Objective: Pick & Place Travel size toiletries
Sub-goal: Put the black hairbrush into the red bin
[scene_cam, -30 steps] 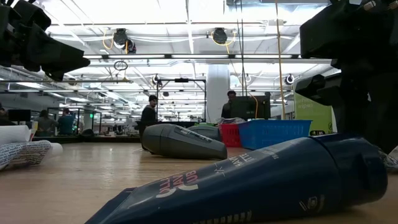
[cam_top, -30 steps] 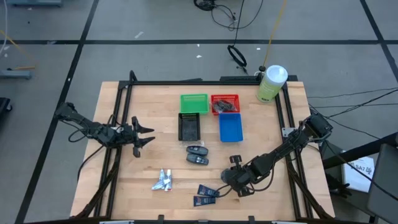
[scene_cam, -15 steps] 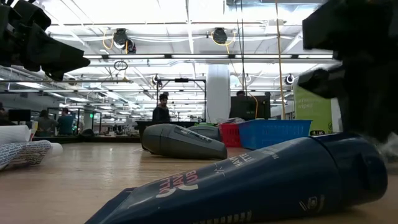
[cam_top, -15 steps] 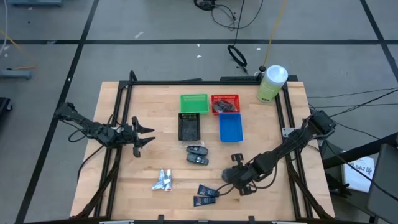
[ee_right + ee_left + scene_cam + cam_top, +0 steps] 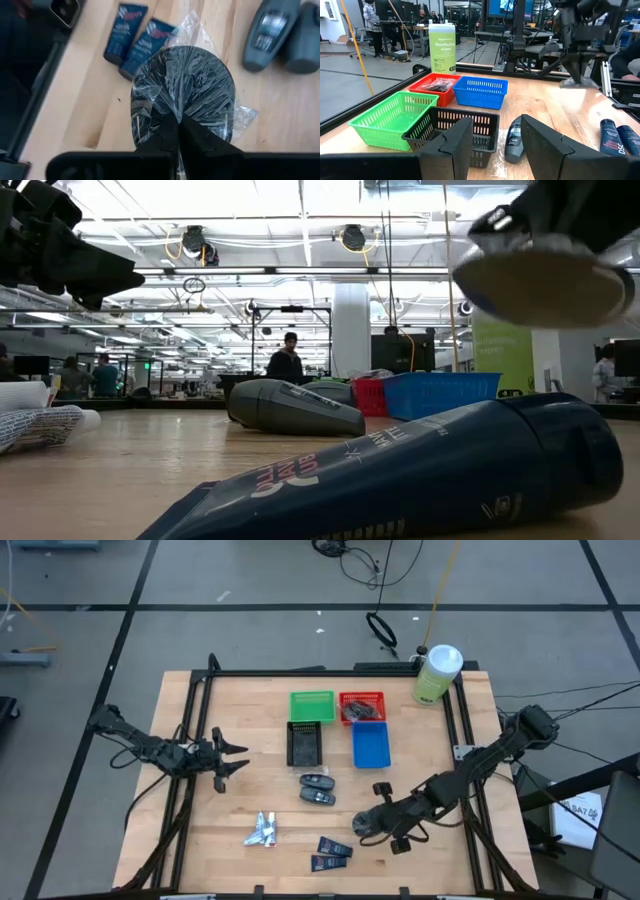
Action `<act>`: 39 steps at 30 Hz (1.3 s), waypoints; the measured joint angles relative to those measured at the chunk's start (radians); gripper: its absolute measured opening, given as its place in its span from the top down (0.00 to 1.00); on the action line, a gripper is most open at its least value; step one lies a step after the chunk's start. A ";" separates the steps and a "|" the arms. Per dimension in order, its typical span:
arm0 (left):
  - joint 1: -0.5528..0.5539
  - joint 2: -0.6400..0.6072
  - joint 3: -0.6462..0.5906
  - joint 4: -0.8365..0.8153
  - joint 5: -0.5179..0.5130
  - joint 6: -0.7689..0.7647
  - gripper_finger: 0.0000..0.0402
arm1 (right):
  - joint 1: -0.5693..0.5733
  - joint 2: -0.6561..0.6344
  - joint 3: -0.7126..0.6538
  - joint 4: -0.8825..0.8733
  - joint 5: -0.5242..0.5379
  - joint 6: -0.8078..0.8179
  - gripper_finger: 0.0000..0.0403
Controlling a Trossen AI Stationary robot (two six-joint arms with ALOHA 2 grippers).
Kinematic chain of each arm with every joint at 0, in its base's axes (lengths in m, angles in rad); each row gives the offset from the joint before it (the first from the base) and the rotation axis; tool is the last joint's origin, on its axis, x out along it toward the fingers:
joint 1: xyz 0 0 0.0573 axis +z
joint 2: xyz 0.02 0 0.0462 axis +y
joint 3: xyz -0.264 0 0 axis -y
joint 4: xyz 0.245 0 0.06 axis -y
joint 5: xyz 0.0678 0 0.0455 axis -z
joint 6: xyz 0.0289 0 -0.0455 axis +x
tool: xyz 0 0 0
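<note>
Our right gripper [image 5: 176, 131] pinches the clear wrap of a black disc [image 5: 192, 85], held above the table just beside the navy tubes [image 5: 135, 37]; our left gripper [image 5: 232, 756] waits half-open, well apart from the tubes.

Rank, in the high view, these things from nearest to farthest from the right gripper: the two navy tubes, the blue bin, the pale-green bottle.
From the right gripper:
1. Navy tubes, just beside it at the table's near edge.
2. Blue bin, in the middle, toward the far side.
3. Pale-green bottle, at the far right corner.
</note>
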State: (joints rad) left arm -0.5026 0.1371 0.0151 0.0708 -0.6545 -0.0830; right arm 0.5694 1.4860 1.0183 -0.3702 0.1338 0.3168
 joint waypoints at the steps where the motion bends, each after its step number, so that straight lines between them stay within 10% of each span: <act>1: 0.000 0.000 0.000 0.000 0.000 0.000 0.59 | 0.000 -0.011 0.000 -0.001 0.006 -0.010 1.00; 19: 0.000 0.000 0.000 0.001 0.000 0.000 0.59 | -0.130 -0.182 0.002 -0.005 0.286 -0.187 1.00; 39: 0.000 0.000 0.000 0.001 0.000 0.000 0.59 | -0.235 -0.182 0.002 -0.001 0.285 -0.250 1.00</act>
State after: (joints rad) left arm -0.5026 0.1371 0.0151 0.0715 -0.6548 -0.0833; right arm 0.3344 1.3045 1.0202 -0.3715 0.4187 0.0666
